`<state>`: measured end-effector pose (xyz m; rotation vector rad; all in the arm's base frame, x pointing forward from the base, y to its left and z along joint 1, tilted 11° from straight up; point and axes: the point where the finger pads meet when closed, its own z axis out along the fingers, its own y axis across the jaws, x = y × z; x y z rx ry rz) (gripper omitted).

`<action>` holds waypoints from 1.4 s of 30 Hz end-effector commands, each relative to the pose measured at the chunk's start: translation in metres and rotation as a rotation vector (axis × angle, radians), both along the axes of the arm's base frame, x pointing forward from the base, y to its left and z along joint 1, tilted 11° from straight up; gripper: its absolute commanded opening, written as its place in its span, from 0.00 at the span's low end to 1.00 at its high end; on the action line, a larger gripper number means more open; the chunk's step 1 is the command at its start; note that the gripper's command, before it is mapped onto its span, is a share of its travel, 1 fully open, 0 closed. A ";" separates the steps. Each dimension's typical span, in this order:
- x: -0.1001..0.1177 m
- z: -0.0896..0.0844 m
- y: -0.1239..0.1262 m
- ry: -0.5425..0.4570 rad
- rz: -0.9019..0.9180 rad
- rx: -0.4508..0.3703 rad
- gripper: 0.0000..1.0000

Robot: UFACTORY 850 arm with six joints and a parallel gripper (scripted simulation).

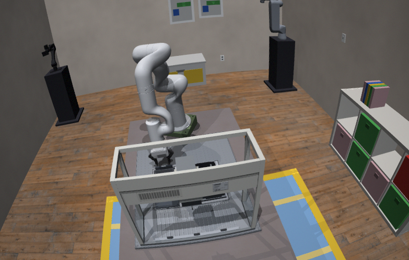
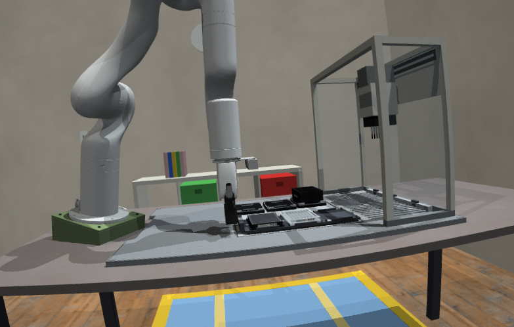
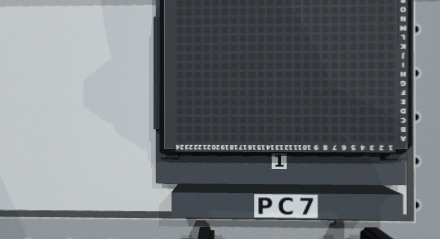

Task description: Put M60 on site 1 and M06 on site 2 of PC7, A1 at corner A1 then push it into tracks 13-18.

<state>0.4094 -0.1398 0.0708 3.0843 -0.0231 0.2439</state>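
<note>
Smooth light-grey arm (image 2: 100,97) on green base (image 2: 65,231).

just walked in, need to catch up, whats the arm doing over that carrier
The arm's end effector is open and empty, low at the handle end of carrier PC7 on the apron. A dark 384-well plate sits on site 1, a clear plate on the next site. The carrier is not yet in the rails.

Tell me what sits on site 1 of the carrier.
A dark 384-well plate lies on site 1 of the carrier, next to the handle; row A and column 1 meet at its lower right corner. The site's surface underneath is covered.
</note>
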 end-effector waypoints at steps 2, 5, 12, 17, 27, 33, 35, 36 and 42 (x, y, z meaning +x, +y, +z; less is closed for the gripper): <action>0.001 -0.003 0.000 -0.007 -0.005 -0.035 0.82; 0.001 -0.005 0.000 -0.007 -0.005 -0.035 0.82; 0.002 -0.010 -0.001 -0.008 -0.005 -0.034 0.82; 0.002 -0.012 -0.001 -0.008 -0.005 -0.034 0.82; 0.003 -0.018 -0.002 -0.008 -0.005 -0.034 0.82; 0.003 -0.018 -0.002 -0.007 -0.005 -0.034 0.82; 0.003 -0.018 -0.002 -0.007 -0.005 -0.034 0.82; 0.003 -0.018 -0.002 -0.008 -0.005 -0.034 0.82; 0.004 -0.018 -0.002 -0.008 -0.005 -0.034 0.82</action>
